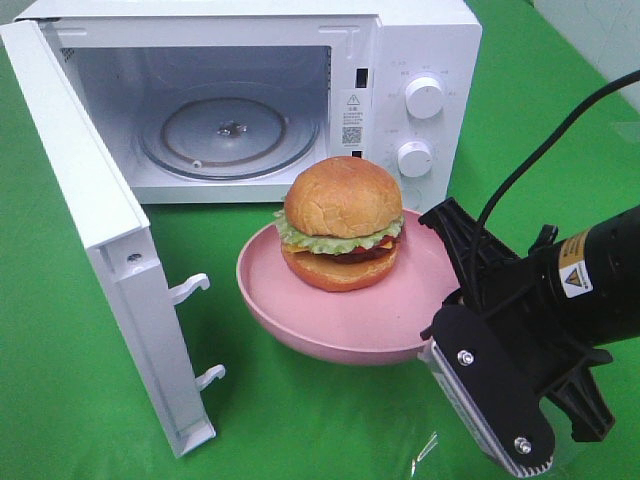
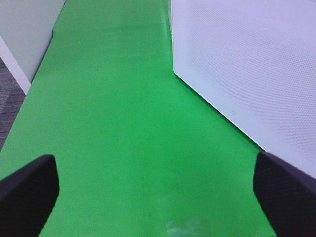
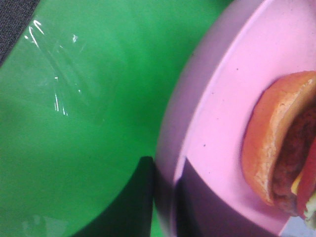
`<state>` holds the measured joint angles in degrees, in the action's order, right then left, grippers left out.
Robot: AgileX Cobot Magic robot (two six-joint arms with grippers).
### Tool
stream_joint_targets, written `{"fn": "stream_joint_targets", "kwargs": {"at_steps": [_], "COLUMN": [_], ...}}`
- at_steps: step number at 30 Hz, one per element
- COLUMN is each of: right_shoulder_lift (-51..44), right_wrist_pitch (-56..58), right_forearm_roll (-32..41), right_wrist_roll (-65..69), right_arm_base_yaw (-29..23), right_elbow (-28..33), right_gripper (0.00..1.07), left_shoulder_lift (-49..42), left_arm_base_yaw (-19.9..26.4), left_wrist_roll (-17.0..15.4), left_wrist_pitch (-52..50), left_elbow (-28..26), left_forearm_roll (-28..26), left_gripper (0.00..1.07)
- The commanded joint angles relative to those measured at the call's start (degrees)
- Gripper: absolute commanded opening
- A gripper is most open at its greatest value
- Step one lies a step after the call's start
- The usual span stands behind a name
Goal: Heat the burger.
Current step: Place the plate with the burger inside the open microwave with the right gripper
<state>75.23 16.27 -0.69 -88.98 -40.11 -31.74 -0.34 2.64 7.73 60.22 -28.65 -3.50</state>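
Task roughly midway, judging from the layout. The white microwave oven (image 1: 420,60) stood at the far side of the green-covered worktop (image 1: 300,430), its door (image 1: 90,200) swung wide to the left, and the round glass turntable (image 1: 230,130) inside had nothing on it. The round burger (image 1: 343,225), with golden-brown bun, green lettuce, dark patty and orange cheese, sat on the wide pink plastic plate (image 1: 330,325), just in front of the oven opening, not inside. Your right gripper (image 3: 165,168) was clenched on the plate's near-right rim. The plate looked lifted off the worktop, though you couldn't be sure of that. Your left gripper (image 2: 158,197) was released, jaws wide, holding nothing, over bare worktop beside the door's outer face. Left to do: plate into the cavity, let go, close the door, set the dials.
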Motion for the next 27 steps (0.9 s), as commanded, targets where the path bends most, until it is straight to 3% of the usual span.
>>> {"fn": "stream_joint_targets", "kwargs": {"at_steps": [1, 8, 27], "right_shoulder_lift": [-0.46, -0.29, 2.52], "right_wrist_pitch": [-6.07, -11.75, -13.12], "right_forearm_roll": [-0.34, -2.64, -6.19], "right_wrist_roll": [-0.8, -0.57, 1.49], "right_arm_base_yaw": [0.17, 0.17, 0.0], "right_elbow": [-0.4, -0.4, -2.52], "right_gripper": [0.0, 0.0, 0.0], "left_shoulder_lift": [-1.32, -1.32, -1.32], "left_arm_base_yaw": [0.06, 0.06, 0.06], "left_wrist_roll": [-0.23, -0.23, -0.23], "left_wrist_pitch": [-0.69, -0.69, -0.69], "left_elbow": [0.11, 0.11, 0.11], "left_forearm_roll": [0.06, 0.06, 0.06], "left_gripper": [1.0, 1.0, 1.0]}}
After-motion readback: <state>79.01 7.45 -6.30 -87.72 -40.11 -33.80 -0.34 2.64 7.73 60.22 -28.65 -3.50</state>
